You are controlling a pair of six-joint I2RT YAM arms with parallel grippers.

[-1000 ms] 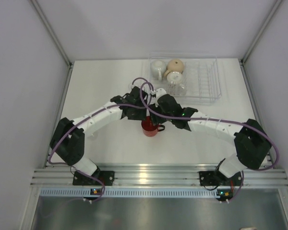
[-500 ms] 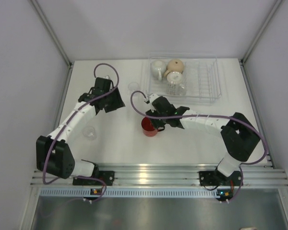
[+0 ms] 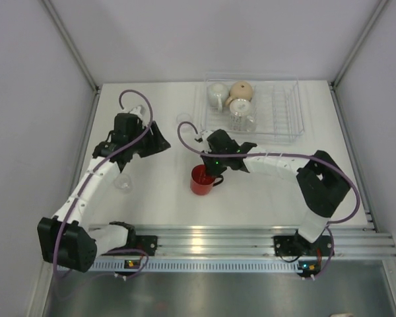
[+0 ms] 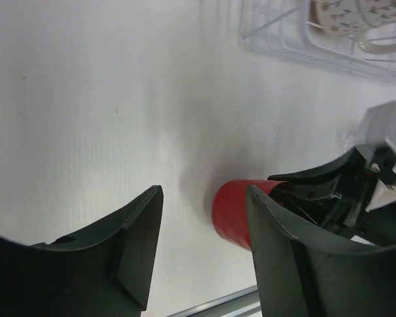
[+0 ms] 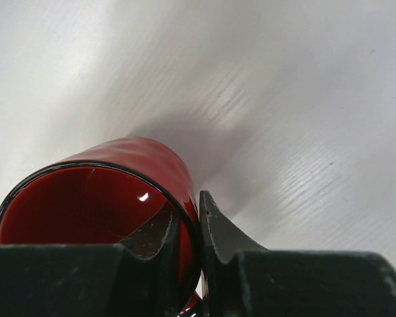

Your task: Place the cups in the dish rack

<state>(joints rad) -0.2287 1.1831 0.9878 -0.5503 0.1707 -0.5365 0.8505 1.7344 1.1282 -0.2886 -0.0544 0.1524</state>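
Observation:
The red mug (image 3: pixel 200 180) stands on the white table in front of the dish rack (image 3: pixel 280 112). My right gripper (image 3: pixel 210 168) is shut on its rim, one finger inside and one outside, as the right wrist view shows (image 5: pixel 185 212) on the mug (image 5: pixel 86 198). My left gripper (image 3: pixel 158 140) is open and empty, off to the left; its wrist view (image 4: pixel 204 193) looks across at the mug (image 4: pixel 232 211). A white mug (image 3: pixel 216 94), a tan mug (image 3: pixel 241 89) and a clear cup (image 3: pixel 241 113) sit in the rack's left part.
A small clear glass (image 3: pixel 123 183) stands on the table by the left arm, another (image 3: pixel 183 119) just left of the rack. The rack's right part holds bare ribbed slots. Walls close in the table on both sides.
My left arm has swung away from the red mug to the far left and opened. My right gripper has come down and closed on the mug and shifted it slightly nearer and left.

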